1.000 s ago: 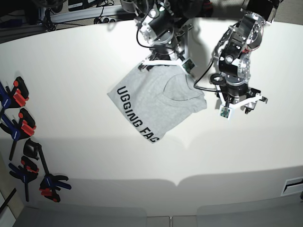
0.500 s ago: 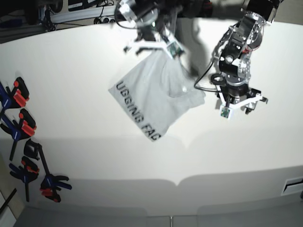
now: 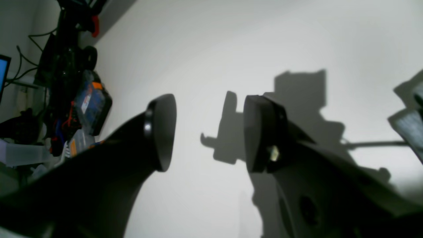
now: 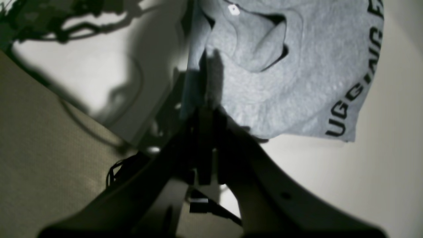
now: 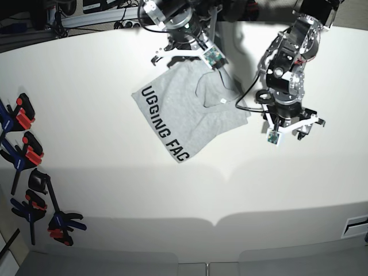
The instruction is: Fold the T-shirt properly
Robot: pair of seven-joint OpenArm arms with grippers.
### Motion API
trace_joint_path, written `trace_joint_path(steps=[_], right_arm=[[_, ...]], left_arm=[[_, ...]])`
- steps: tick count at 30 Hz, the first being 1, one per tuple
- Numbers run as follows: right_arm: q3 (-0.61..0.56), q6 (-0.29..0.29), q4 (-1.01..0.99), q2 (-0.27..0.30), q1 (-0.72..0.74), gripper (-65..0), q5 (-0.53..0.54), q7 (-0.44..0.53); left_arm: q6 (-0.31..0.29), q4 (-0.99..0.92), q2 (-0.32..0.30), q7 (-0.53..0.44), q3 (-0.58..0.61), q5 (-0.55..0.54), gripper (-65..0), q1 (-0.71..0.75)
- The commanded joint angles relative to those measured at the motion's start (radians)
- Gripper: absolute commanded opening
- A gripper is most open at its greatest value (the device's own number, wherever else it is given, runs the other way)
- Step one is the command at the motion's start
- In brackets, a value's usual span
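Note:
The light grey T-shirt (image 5: 190,112) lies folded on the white table (image 5: 103,75), its black lettering (image 5: 164,131) along the left edge. My right gripper (image 5: 185,60) is shut on the shirt's far edge and holds it raised high. In the right wrist view the closed fingers (image 4: 205,112) pinch the hem, and the shirt (image 4: 290,76) spreads beyond them with its neck opening showing. My left gripper (image 5: 290,127) hovers open and empty just right of the shirt. In the left wrist view (image 3: 208,132) only bare table shows between the jaws.
Several black, red and blue clamps (image 5: 26,155) lie along the table's left edge. Cables and equipment (image 5: 103,8) sit behind the table's far edge. Tool clutter (image 3: 79,99) shows at the left of the left wrist view.
My right gripper rose with the shirt's far edge and moved back and left. The shirt shifted toward the back of the table with it. The left arm stayed still.

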Motion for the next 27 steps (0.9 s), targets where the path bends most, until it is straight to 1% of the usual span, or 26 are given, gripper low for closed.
trace_joint_path(steps=[1,3,4,5,6,9,11,14,17,19,21,22,23,25,27], right_arm=[[0.009,-0.003,0.011,-0.012,-0.001,-59.5,-0.024,0.013],[0.041,-0.003,0.011,-0.005,0.000,-46.1,-0.037,0.019],[0.064,-0.003,0.011,0.000,0.000,-41.5,-0.037,0.023],[0.089,-0.004,0.011,0.004,0.000,-38.6,-0.036,0.023],[0.118,-0.005,0.011,0.008,0.000,-37.3,-0.034,0.026],[0.204,-0.007,0.011,0.013,0.000,-37.4,-0.023,0.056],[0.257,-0.007,0.011,0.013,0.000,-37.4,0.011,0.104],[0.325,-0.007,0.011,0.013,0.000,-37.4,0.044,0.207],[0.410,-0.007,0.011,0.012,0.000,-37.4,0.047,0.321],[0.484,-0.007,0.009,0.012,0.007,-37.4,0.049,0.377],[0.572,-0.006,-0.004,0.013,0.038,-37.4,0.087,0.386],[0.621,0.005,-0.017,0.013,0.062,-37.4,0.123,0.386],[0.672,0.036,-0.035,0.013,0.090,-37.4,0.169,0.385],[0.772,0.113,-0.082,0.013,0.154,-37.4,0.301,0.386],[0.855,0.208,-0.153,0.013,0.222,-37.4,0.455,0.386]], left_arm=[[0.015,0.018,-0.006,-0.016,-0.006,0.020,-34.2,-0.014],[0.015,0.018,-0.006,-0.016,-0.006,0.020,-34.2,-0.014],[0.015,0.018,-0.006,-0.016,-0.006,0.020,-34.2,-0.013],[0.016,0.018,-0.006,-0.015,-0.006,0.020,-34.2,-0.014],[0.015,0.018,-0.006,-0.015,-0.006,0.020,-34.2,-0.013],[0.016,0.018,-0.006,-0.013,-0.006,0.020,-34.3,-0.014],[0.016,0.018,-0.006,-0.013,-0.006,0.020,-34.2,-0.014],[0.016,0.018,-0.006,-0.013,-0.006,0.020,-34.3,-0.014],[0.016,0.018,-0.006,-0.013,-0.006,0.016,-34.3,-0.014],[0.015,0.018,-0.006,-0.014,-0.006,-0.034,-34.3,-0.015],[-0.001,0.018,-0.006,-0.013,-0.004,-0.126,-34.3,-0.017],[-0.031,0.018,-0.005,-0.009,-0.004,-0.183,-34.2,-0.016],[-0.070,0.018,-0.002,0.007,-0.003,-0.243,-34.2,-0.016],[-0.145,0.020,0.000,0.027,-0.002,-0.367,-34.3,-0.014],[-0.192,0.029,0.003,0.015,-0.002,-0.470,-34.2,-0.013]])
